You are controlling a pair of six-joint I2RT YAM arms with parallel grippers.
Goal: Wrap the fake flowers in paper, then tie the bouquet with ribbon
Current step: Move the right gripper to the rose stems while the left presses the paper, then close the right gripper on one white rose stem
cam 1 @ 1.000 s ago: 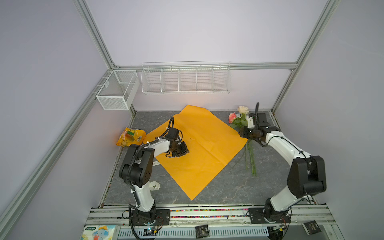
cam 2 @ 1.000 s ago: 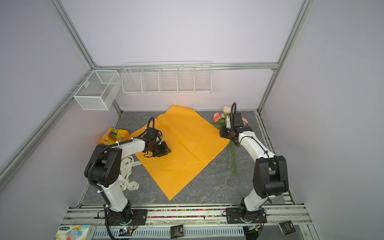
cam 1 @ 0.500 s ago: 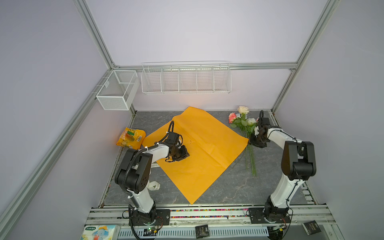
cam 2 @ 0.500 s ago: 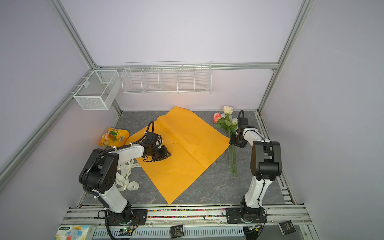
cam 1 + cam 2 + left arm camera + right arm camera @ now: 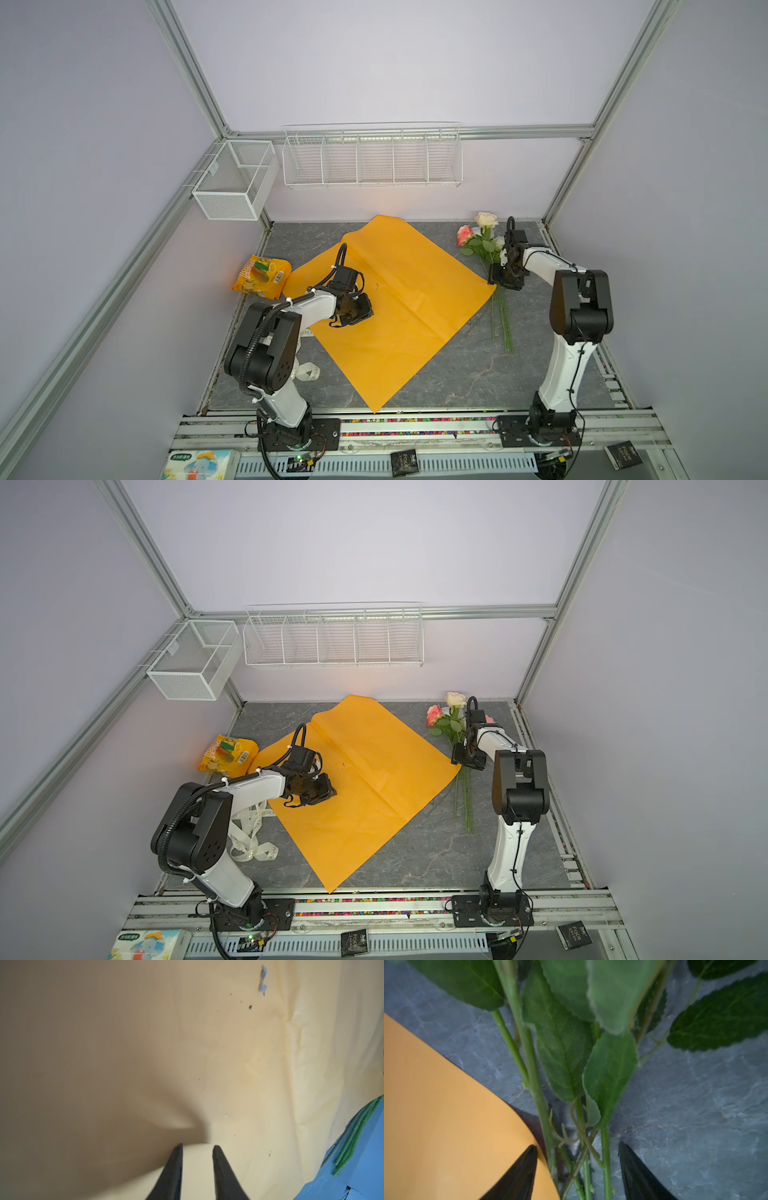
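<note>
Biggest thing here is the grey marbled tabletop. A big sheet of orange paper is spread flat across the middle of it like a diamond, one corner aimed at the back wall and one at the front rail.

On the back wall there's a long white wire rack, and a smaller mesh basket hangs in the left corner.

The bouquet of fake flowers is lying on the tabletop at the far right, just beside the right corner of the paper. Both top views show a pink bloom and a cream one up by the back wall, with the long green stems running toward the front. It isn't on the paper. In the right wrist view the paper edge curls up right next to one stem, and I can't tell if they actually touch.

A yellow snack bag sits off the paper's left corner. A cream printed ribbon lies loose near the left arm's base.

The right claw is down at the stems below the leaves, with its fingers wide apart and the stems between them, not pinched. The left claw is low over the left part of the paper, with a narrow gap between its fingers and nothing in it. Can't tell if it touches the sheet.
</note>
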